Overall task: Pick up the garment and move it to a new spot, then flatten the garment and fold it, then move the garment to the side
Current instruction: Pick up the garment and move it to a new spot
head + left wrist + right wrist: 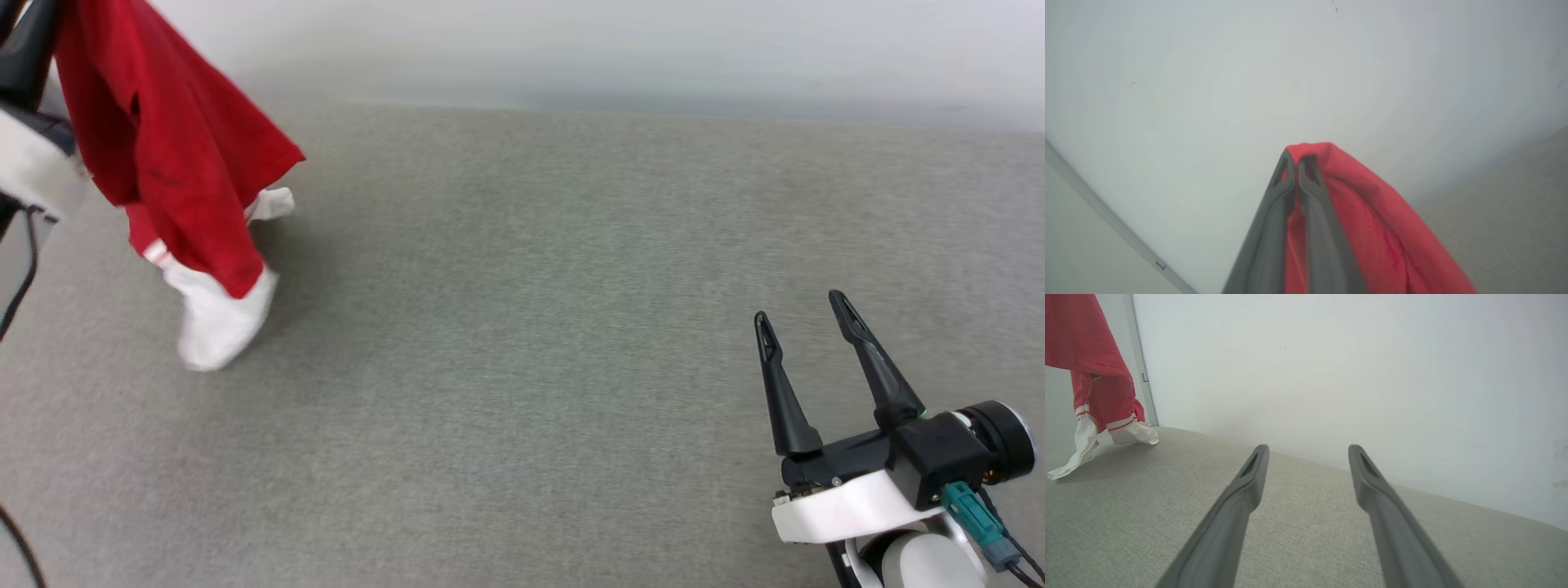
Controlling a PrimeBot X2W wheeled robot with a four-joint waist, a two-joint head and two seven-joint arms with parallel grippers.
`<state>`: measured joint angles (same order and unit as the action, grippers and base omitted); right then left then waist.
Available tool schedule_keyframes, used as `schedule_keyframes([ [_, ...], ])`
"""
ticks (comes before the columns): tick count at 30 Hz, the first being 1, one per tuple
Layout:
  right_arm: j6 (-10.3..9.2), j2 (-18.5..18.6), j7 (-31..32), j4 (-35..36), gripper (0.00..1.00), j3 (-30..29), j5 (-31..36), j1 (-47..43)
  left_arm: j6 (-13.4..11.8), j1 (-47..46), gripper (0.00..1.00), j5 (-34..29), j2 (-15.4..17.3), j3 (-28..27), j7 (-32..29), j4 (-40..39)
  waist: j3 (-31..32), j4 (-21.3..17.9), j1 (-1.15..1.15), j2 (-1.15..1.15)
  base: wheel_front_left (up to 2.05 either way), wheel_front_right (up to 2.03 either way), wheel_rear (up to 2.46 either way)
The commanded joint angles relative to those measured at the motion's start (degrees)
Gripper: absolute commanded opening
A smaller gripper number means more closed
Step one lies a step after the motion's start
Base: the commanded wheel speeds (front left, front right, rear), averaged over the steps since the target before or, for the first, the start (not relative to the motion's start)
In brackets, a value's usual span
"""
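Garment point(175, 155): limp red jersey folds

The garment point(180, 147) — soft matt cloth (grey surface point(522, 367) coarse-woven).

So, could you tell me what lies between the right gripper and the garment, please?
Just the bare grey surface between right gripper and garment, seen in the head view.

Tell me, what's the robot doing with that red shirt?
The robot's left gripper is shut on the garment, a red shirt, holding it up at the left. Its white sleeves hang down to the grey surface. The right gripper is open and holds nothing.
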<state>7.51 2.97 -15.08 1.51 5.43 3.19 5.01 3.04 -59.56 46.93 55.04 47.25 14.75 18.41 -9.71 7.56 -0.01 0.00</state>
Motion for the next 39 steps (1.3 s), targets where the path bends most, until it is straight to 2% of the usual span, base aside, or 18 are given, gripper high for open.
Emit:
schedule_keyframes([
  [1,-0.04,-0.15,-0.14,-0.08,1.00,-0.14,-0.54,-0.86,-1.06,-0.97,0.00,-1.35,-1.75,-0.87,0.41,-2.37,2.11,-2.65,0.01,0.00,0.00,0.00,0.00],
  [5,-0.03,-0.16,-0.14,0.23,1.00,-0.44,-1.33,-1.30,-3.33,-2.48,0.00,-5.14,-4.68,-2.83,0.54,-7.52,2.87,-5.62,0.01,0.00,0.00,0.00,0.00],
  [11,-0.04,-0.16,-0.14,0.82,1.00,-1.81,-1.92,-1.40,-4.64,-3.67,0.00,-7.88,-9.02,-4.36,0.45,-13.15,2.48,-10.37,0.01,0.00,0.00,0.00,0.00],
  [17,-0.04,-0.15,-0.14,1.59,1.00,-3.51,-2.07,-0.66,-5.68,-3.07,0.00,-9.43,-12.93,-2.73,0.46,-16.64,0.80,-14.37,0.01,0.00,0.00,0.00,0.00],
  [21,-0.03,-0.17,-0.14,1.93,1.00,-4.71,-2.28,-0.20,-6.66,0.03,0.00,-10.11,-17.11,-0.58,0.45,-17.55,-0.33,-16.13,0.01,0.00,0.00,0.00,0.00],
  [22,-0.03,-0.17,-0.14,1.93,1.00,-4.71,-2.28,-0.20,-6.66,0.03,0.00,-10.11,-17.11,-0.58,0.45,-17.55,-0.33,-16.13,0.01,0.00,0.00,0.00,0.00],
  [25,-0.04,-0.15,-0.14,1.99,1.00,-5.16,-2.14,-0.04,-7.03,3.63,0.00,-10.60,-21.54,1.58,0.46,-17.31,-0.83,-17.12,0.01,0.00,0.00,0.00,0.00],
  [29,-0.03,-0.16,-0.14,2.04,1.00,-6.18,-1.96,0.10,-5.70,9.77,0.00,-12.28,-28.18,6.65,0.46,-14.60,-1.24,-17.76,0.01,0.00,0.00,0.00,0.00],
  [35,-0.04,-0.16,-0.14,2.05,1.00,-7.19,-2.00,0.56,-2.16,18.61,0.00,-14.37,-37.26,14.57,0.47,-5.13,-1.57,-17.69,0.01,0.00,0.00,0.00,0.00],
  [36,-0.03,-0.17,-0.14,1.96,1.00,-7.27,-2.01,0.57,-1.44,19.72,0.17,-14.78,-38.24,15.85,0.47,-3.16,-1.56,-17.55,0.01,0.00,0.00,0.00,0.00],
  [38,-0.04,-0.16,-0.14,1.74,1.00,-7.13,-2.01,0.52,-0.54,21.39,1.00,-15.20,-40.33,17.34,0.47,-0.12,-1.34,-17.03,0.01,0.00,0.00,0.00,0.00],
  [39,-0.04,-0.17,-0.14,1.66,1.00,-7.03,-1.97,0.38,-0.05,22.14,1.00,-15.50,-41.34,17.58,0.47,0.90,-1.15,-16.68,0.01,0.00,0.00,0.00,0.00],
])
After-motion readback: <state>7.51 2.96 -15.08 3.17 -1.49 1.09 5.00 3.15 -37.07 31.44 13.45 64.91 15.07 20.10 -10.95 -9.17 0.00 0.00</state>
